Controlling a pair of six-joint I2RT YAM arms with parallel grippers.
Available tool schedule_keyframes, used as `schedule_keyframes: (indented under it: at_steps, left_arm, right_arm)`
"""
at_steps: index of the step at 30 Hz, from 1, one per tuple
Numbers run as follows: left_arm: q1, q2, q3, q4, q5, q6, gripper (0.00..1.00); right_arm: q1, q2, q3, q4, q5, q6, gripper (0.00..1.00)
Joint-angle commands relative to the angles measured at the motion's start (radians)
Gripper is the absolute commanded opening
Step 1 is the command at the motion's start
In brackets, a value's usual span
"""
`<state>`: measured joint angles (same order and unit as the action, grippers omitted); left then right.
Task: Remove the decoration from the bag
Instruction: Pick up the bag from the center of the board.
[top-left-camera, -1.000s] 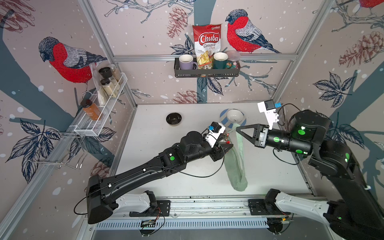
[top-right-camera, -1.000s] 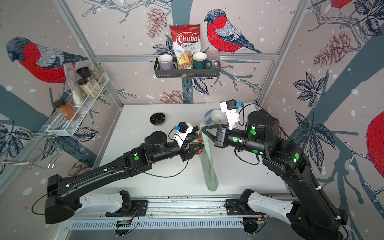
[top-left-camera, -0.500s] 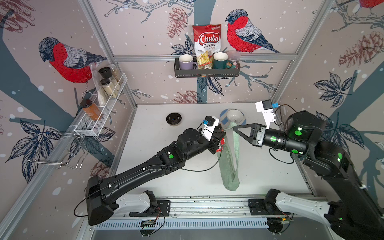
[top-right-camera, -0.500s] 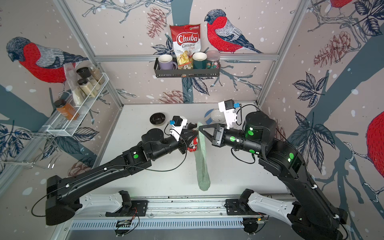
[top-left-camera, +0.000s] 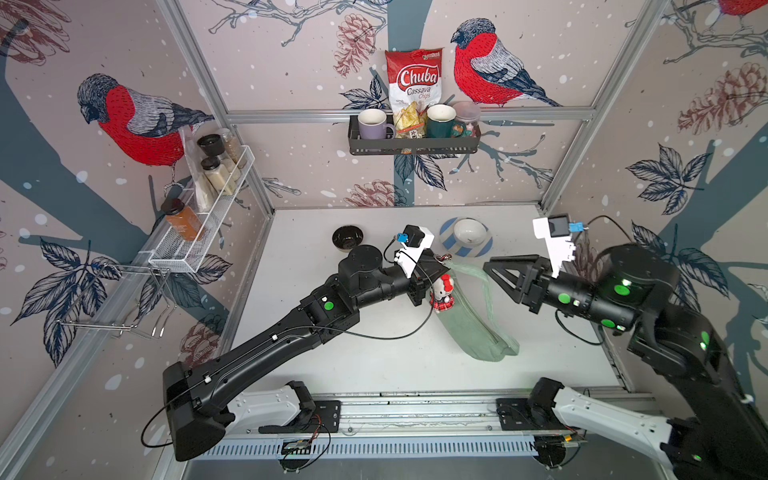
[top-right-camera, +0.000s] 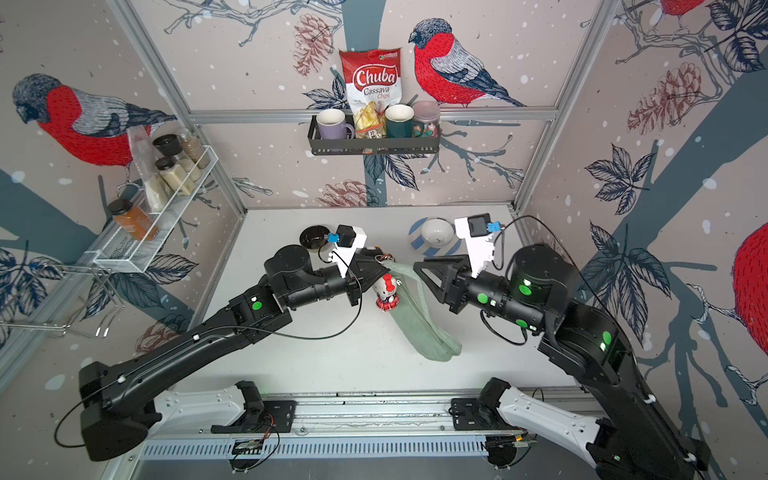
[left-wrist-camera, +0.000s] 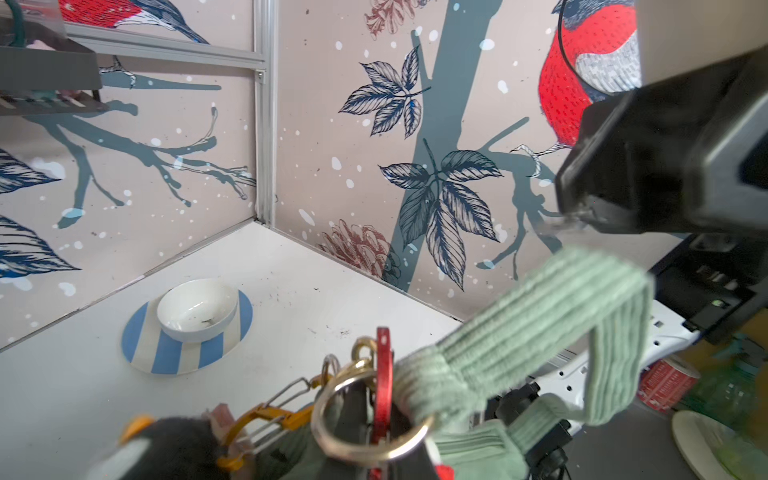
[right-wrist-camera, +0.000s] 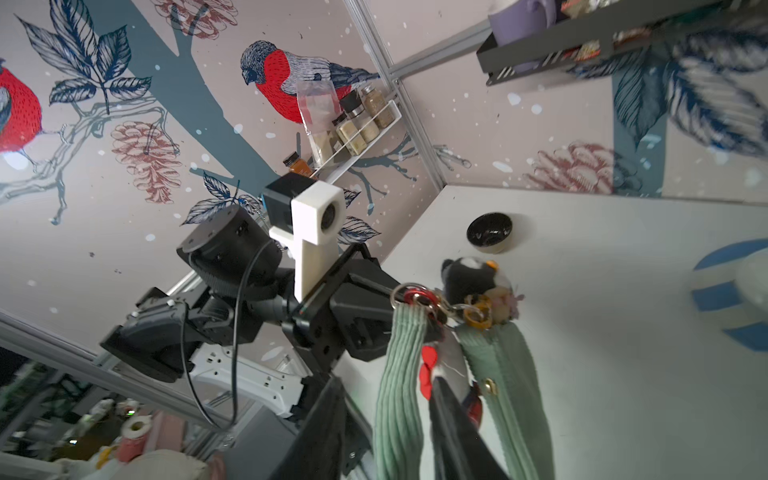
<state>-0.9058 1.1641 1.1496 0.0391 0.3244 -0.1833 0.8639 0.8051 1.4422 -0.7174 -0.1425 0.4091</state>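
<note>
1 bag (top-left-camera: 473, 328) is held slanted over the table (top-left-camera: 316, 365), its ring end clenched in the left gripper (top-left-camera: 441, 266). The right gripper (top-left-camera: 489, 270), just right of the bag, is seen released, w/ the strap (right-wrist-camera: 395, 395) btw its jaws. 2 charms are hung at the ring end: kitty (top-left-camera: 442, 291) & dark plush (right-wrist-camera: 469, 274). 2 bowls, black (top-left-camera: 347, 239) & white (top-left-camera: 469, 232), and 1 striped plate (top-left-camera: 484, 249) are set behind the bag. Bare tabletop is left open to the bag's left & front
</note>
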Motion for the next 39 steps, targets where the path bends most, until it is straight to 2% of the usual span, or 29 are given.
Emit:
schedule_keyframes:
  at_steps: [1, 4, 6, 8, 11, 13, 15, 17, 21, 23, 26, 29, 39]
  left_arm:
    - [0.057, 0.006, 0.047, -0.013, 0.198, 0.001, 0.00]
    - [0.104, 0.014, 0.080, -0.048, 0.307, 0.006, 0.00]
    - [0.125, 0.023, 0.109, -0.087, 0.377, 0.020, 0.00]
    - [0.145, 0.034, 0.131, -0.110, 0.449, 0.025, 0.00]
    - [0.170, 0.052, 0.158, -0.131, 0.551, 0.026, 0.00]
    - [0.183, 0.071, 0.180, -0.157, 0.602, 0.024, 0.00]
    - [0.192, 0.086, 0.197, -0.177, 0.632, 0.013, 0.00]
    - [0.198, 0.099, 0.204, -0.168, 0.658, -0.018, 0.00]
    - [0.198, 0.117, 0.199, -0.136, 0.689, -0.090, 0.00]
    - [0.198, 0.121, 0.183, -0.087, 0.712, -0.145, 0.01]
    - [0.197, 0.123, 0.177, -0.055, 0.741, -0.179, 0.01]
    - [0.196, 0.118, 0.184, -0.112, 0.722, -0.142, 0.01]
    - [0.197, 0.147, 0.203, -0.174, 0.715, -0.115, 0.00]
  right_arm:
    - [0.000, -0.059, -0.062, 0.079, 0.113, -0.221, 0.42]
    - [0.000, -0.066, -0.065, 0.047, 0.181, -0.282, 0.43]
    - [0.000, -0.058, -0.071, 0.036, 0.173, -0.317, 0.44]
    - [-0.001, -0.044, -0.079, 0.044, 0.119, -0.362, 0.46]
    - [0.005, -0.036, -0.100, 0.088, -0.025, -0.466, 0.48]
    - [0.021, -0.049, -0.142, 0.141, -0.084, -0.585, 0.48]
    - [0.054, -0.073, -0.206, 0.214, -0.080, -0.731, 0.43]
    - [0.114, -0.091, -0.275, 0.314, -0.022, -0.908, 0.40]
    - [0.241, -0.033, -0.329, 0.482, 0.240, -1.170, 0.49]
    - [0.256, 0.021, -0.302, 0.492, 0.286, -1.246, 0.55]
    - [0.257, 0.051, -0.296, 0.513, 0.278, -1.328, 0.60]
    - [0.240, 0.057, -0.300, 0.530, 0.233, -1.369, 0.65]
    - [0.236, 0.074, -0.289, 0.499, 0.153, -1.362, 0.58]
